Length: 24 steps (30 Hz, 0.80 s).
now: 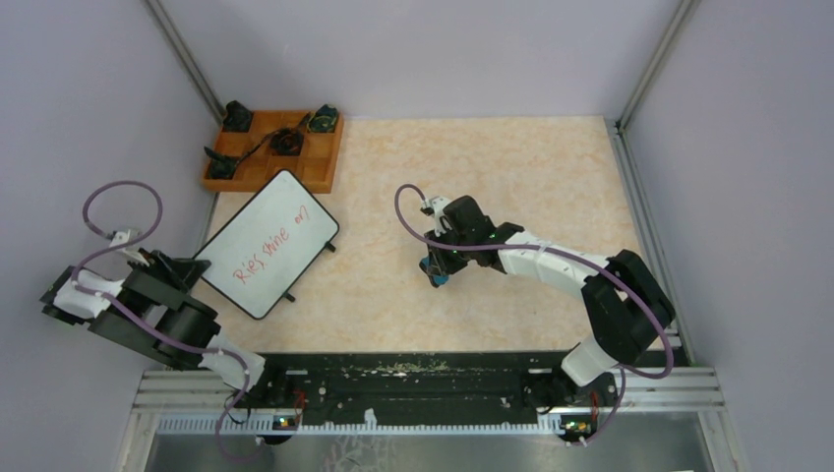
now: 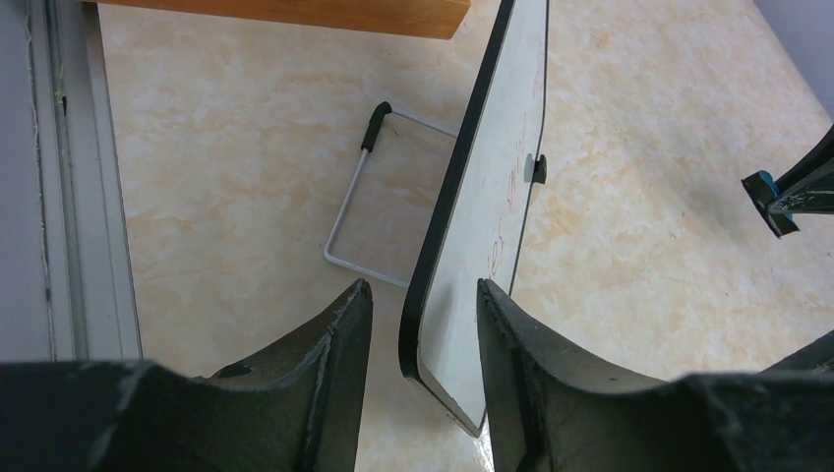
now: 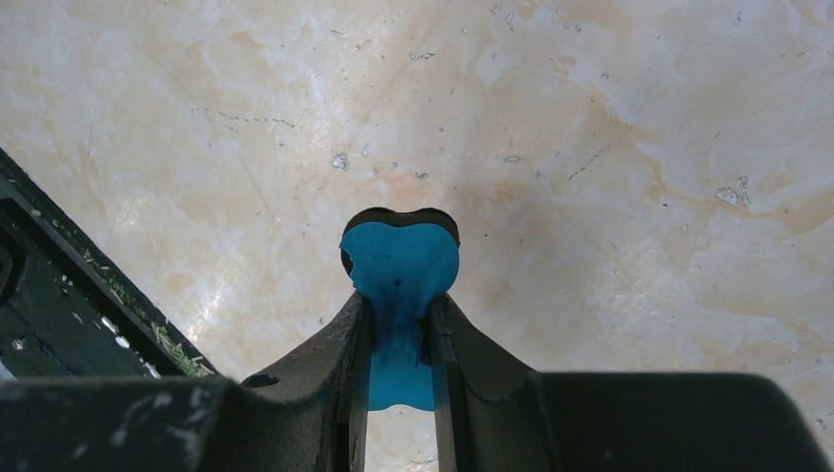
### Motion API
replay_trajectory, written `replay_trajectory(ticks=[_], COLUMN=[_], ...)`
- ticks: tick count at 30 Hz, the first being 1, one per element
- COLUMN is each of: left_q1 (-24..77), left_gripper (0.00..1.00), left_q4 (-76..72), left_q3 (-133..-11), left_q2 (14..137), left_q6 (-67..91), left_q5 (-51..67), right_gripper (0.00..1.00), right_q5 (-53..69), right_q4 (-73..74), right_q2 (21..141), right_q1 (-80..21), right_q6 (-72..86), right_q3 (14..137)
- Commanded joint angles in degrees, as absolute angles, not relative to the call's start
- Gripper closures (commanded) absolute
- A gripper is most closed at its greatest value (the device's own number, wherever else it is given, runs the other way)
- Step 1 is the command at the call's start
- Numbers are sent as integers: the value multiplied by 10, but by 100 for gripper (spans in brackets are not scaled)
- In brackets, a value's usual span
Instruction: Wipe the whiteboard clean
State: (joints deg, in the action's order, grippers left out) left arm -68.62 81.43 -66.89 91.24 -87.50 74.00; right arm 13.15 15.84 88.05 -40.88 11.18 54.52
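Standing tilted on its wire stand (image 2: 344, 221) at the table's (image 1: 511, 177) left, one whiteboard (image 1: 268, 244) bears red writing. My left gripper (image 2: 421, 291) sits spread astride its near corner, likely to steady it. My right gripper (image 3: 398, 307) pinches one blue eraser (image 3: 400, 258) at mid-table, well apart from the board. One orange tray (image 1: 320, 163) lies behind.

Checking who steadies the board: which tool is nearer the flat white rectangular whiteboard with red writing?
Left. The left tool straddles a corner of the white rectangular whiteboard; the right tool, clamping a blue eraser, hangs well off to its right.
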Motion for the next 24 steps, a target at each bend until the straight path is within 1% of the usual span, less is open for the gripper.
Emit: replay_trajectory(ticks=[1, 8, 10, 13, 15, 18, 24], left_q1=[-701, -701, -701, -702, -702, -701, -701], left_gripper=[52, 58, 62, 65, 70, 73, 82], left_q4=[810, 810, 810, 810, 810, 810, 810], left_q3=[-658, -656, -656, -658, -658, -662, -663], left_q2=[934, 937, 938, 939, 942, 943, 943], left_q6=[-896, -899, -899, -898, -898, -896, -895], left_q5=[757, 754, 755, 752, 749, 747, 745], right_gripper=[100, 100, 100, 100, 100, 100, 100], right_q5=[128, 138, 139, 137, 137, 135, 131], right_q4=[137, 116, 115, 117, 118, 120, 117], right_q2=[883, 877, 878, 880, 880, 879, 880], right_q1=[-418, -427, -429, -431, -432, -432, -432], right_q6=[118, 116, 115, 115, 114, 113, 114], right_q3=[571, 572, 574, 577, 577, 577, 580])
